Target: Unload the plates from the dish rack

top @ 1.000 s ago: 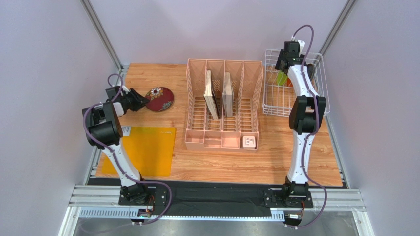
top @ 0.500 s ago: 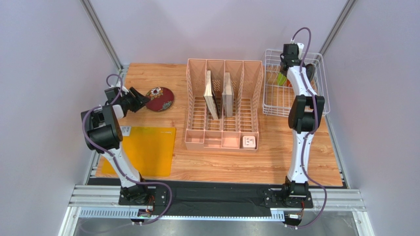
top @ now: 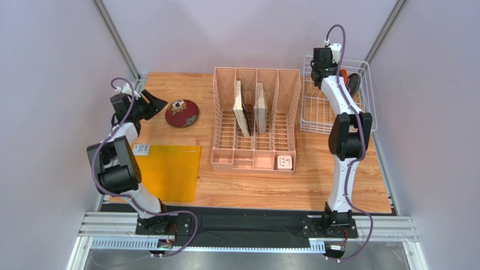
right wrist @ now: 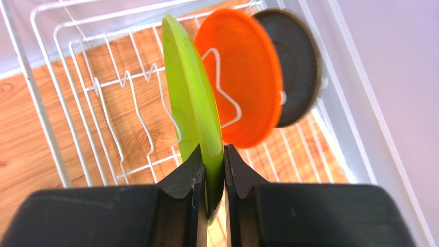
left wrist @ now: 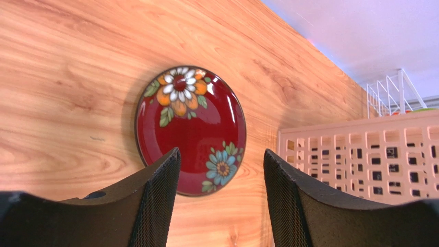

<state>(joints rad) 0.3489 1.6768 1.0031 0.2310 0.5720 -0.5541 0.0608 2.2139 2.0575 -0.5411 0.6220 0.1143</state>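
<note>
The left arm rises from its base at the near left edge of the table. It bends at the elbow beside the yellow mat and reaches toward the far left corner. There the wrist turns, so the left gripper points to the right, well above the wood. Its two fingers stand well apart and hold nothing. The dark red plate, with painted flowers, lies flat on the table just in front of the fingertips, and they do not touch it.

In the middle of the table stands the pink organizer, between the two arms.

The right arm is stretched almost straight away from its base. Its elbow is over the near side of the dish rack, and its forearm goes on to the far end of the rack, at the far right of the table. The wrist is high and the right gripper points down into the rack. Its fingers are pressed together on the rim of the lime green plate, which stands upright on its edge. I cannot tell whether this plate rests on the wires. Just beside it, to the right in the wrist view, the orange plate leans behind a wire tine. Next to that, the dark grey plate is near the rack's wall.
</note>
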